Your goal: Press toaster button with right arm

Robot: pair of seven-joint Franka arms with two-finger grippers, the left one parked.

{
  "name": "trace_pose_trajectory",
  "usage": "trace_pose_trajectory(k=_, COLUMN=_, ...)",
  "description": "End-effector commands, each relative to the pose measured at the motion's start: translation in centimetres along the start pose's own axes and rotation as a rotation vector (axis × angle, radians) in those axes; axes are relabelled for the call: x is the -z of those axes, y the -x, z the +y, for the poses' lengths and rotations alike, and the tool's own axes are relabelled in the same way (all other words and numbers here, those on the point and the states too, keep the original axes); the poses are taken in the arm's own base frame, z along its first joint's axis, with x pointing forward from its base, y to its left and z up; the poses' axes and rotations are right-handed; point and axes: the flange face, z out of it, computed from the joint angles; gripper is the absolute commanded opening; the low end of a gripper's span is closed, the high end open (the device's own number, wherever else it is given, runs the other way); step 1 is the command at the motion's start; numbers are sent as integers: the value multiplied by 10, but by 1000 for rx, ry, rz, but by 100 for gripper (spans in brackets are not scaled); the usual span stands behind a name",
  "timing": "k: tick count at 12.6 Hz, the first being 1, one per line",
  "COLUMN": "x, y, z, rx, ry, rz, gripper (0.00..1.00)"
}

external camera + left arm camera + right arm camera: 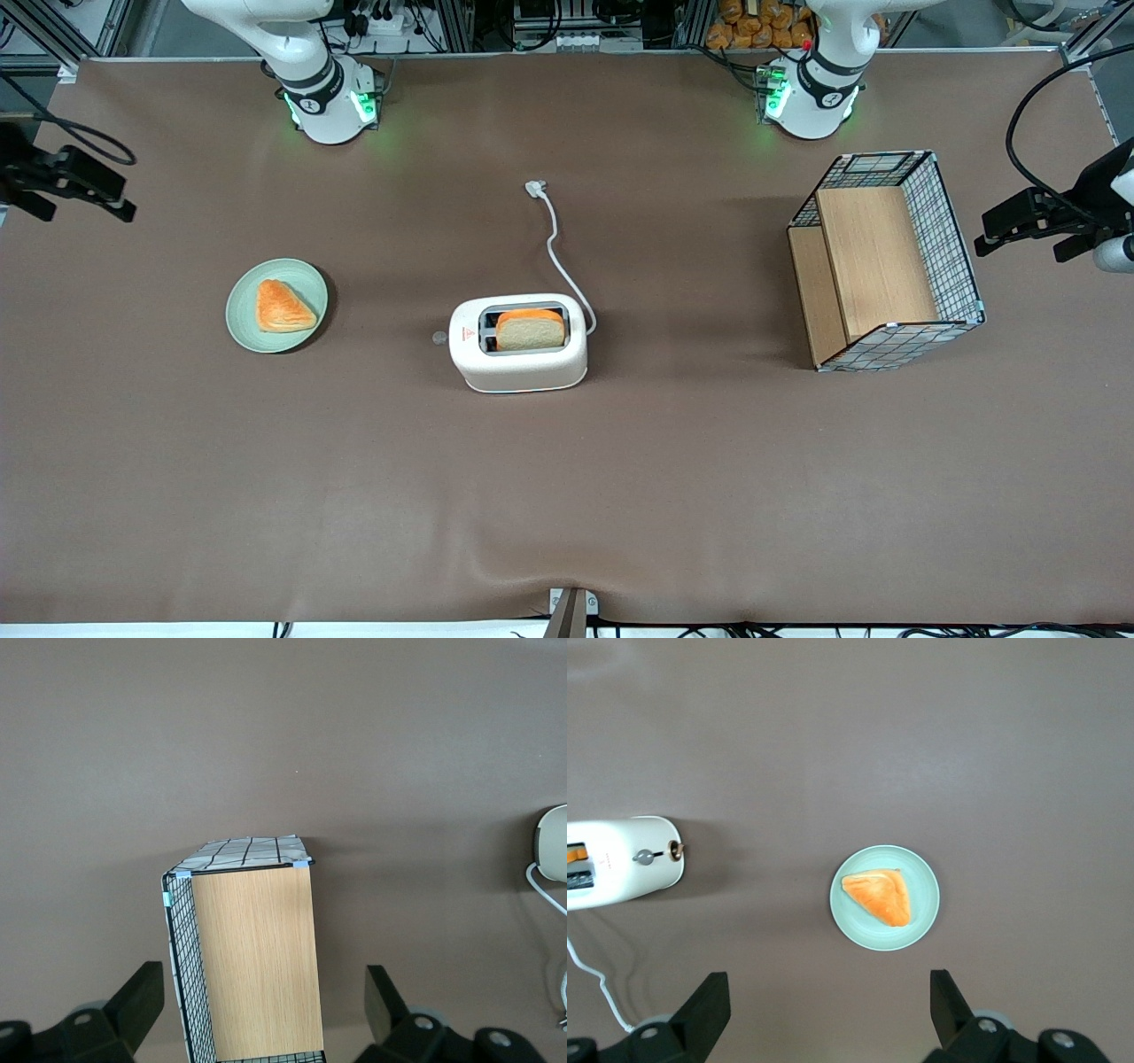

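Note:
The white toaster (518,361) stands mid-table with a slice of bread (530,330) in one slot. The toaster button (438,338) is a small pale-grey knob jutting from the narrow end face that points toward the working arm's end of the table. The wrist view shows the toaster (625,877) and its button (645,856) too. The right arm's base (328,97) stands at the table's back edge. My gripper (87,213) hangs high, far from the toaster toward the working arm's end. In the wrist view the gripper (828,988) is open and holds nothing.
A pale-green plate (244,323) with a triangular pastry (283,307) lies between gripper and toaster; the wrist view shows the plate (921,870) below my gripper. The toaster's white cord (558,248) trails toward the arms' bases. A wire-mesh wooden crate (886,266) lies toward the parked arm's end.

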Motion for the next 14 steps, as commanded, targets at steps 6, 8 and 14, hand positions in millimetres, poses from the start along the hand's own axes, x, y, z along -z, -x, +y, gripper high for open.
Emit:
trace_pose_trajectory(k=6, x=2, y=-4, z=13, rx=36, ry=30, rz=13, gripper=100)
trace_pose_trajectory(k=8, x=3, y=-4, z=11, rx=41, ry=31, rz=15, gripper=100)
trace_pose_trajectory(k=14, x=3, y=-4, z=11, rx=41, ry=30, rz=13, gripper=100)
